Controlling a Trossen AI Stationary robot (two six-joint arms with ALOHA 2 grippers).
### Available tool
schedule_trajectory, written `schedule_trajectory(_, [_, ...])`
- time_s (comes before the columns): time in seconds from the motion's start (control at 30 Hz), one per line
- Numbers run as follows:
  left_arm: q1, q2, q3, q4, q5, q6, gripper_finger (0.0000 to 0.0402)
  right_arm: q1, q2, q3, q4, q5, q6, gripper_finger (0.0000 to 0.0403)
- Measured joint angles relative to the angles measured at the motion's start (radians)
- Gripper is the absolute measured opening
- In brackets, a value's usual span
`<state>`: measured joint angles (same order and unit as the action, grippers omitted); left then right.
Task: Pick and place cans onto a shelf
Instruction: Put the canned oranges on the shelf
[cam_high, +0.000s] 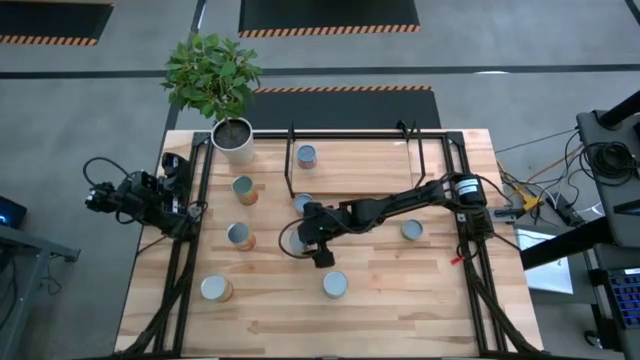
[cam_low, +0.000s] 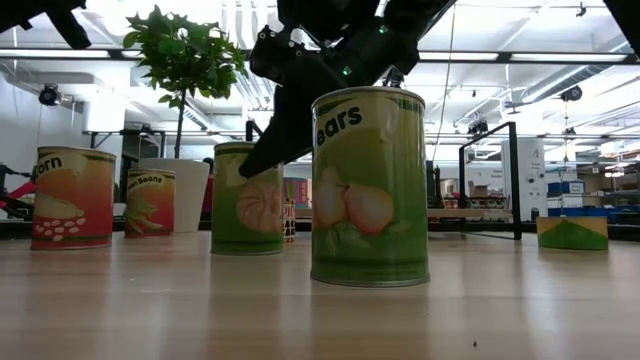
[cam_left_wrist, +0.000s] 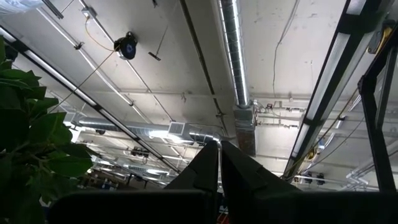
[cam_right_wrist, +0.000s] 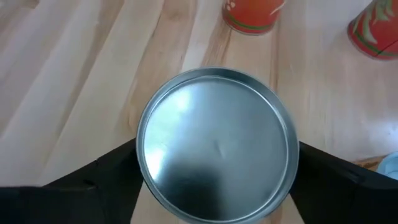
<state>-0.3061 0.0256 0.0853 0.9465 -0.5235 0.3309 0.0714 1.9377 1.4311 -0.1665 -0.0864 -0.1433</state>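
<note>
Right gripper (cam_right_wrist: 214, 186) spread open around can (cam_right_wrist: 216, 143); left gripper (cam_left_wrist: 219, 163) clenched, idle.

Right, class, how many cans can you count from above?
8 cans. One on the shelf, one just before it, two left of centre, one partly hidden under the right end effector, one right of it, two along the near edge. More could be hidden.

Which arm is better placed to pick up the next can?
The right. The right gripper is already over a can mid-table, fingers open on either side of it. The left gripper is parked at the table's left edge, shut and pointing at the ceiling.
</note>
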Motion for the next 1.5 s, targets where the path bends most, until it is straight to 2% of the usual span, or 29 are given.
schedule_trajectory(0.07, [0.000,0.000,0.000,0.000,0.000,0.000,0.0000,0.000,0.000,0.000,0.000,0.000,0.021,0.0292])
schedule_trajectory(0.23, [0.000,0.000,0.000,0.000,0.000,0.000,0.0000,0.000,-0.010,0.001,-0.013,0.000,0.085,0.0292])
schedule_trajectory(0.5, [0.000,0.000,0.000,-0.002,0.000,-0.005,0.0000,0.000,-0.136,0.005,-0.072,0.023,0.220,0.0316])
schedule_trajectory(0.6, [0.000,0.000,0.000,-0.004,0.002,-0.011,0.0000,-0.002,-0.209,0.005,-0.161,0.133,0.267,0.0312])
schedule_trajectory(0.77, [0.000,0.000,0.000,-0.005,0.002,-0.011,0.0000,-0.056,-0.345,0.005,-0.358,0.427,0.430,0.0310])
schedule_trajectory(0.87, [0.000,0.000,0.000,-0.005,0.003,-0.011,0.0000,-0.120,-0.401,-0.007,-0.455,0.527,0.491,0.0313])
schedule_trajectory(0.93, [0.000,0.000,0.000,-0.004,0.003,-0.011,0.0000,-0.174,-0.429,-0.031,-0.479,0.551,0.495,0.0315])
schedule_trajectory(1.1, [0.000,0.000,0.000,-0.004,0.003,-0.011,0.0000,-0.326,-0.455,-0.128,-0.411,0.543,0.433,0.0312])
schedule_trajectory(1.23, [0.000,0.000,0.000,-0.004,0.003,-0.011,0.0000,-0.438,-0.457,-0.201,-0.314,0.440,0.338,0.0313])
schedule_trajectory(1.5, [0.000,0.000,0.000,-0.004,0.003,-0.011,0.0000,-0.632,-0.458,-0.309,-0.144,0.245,0.264,0.0313])
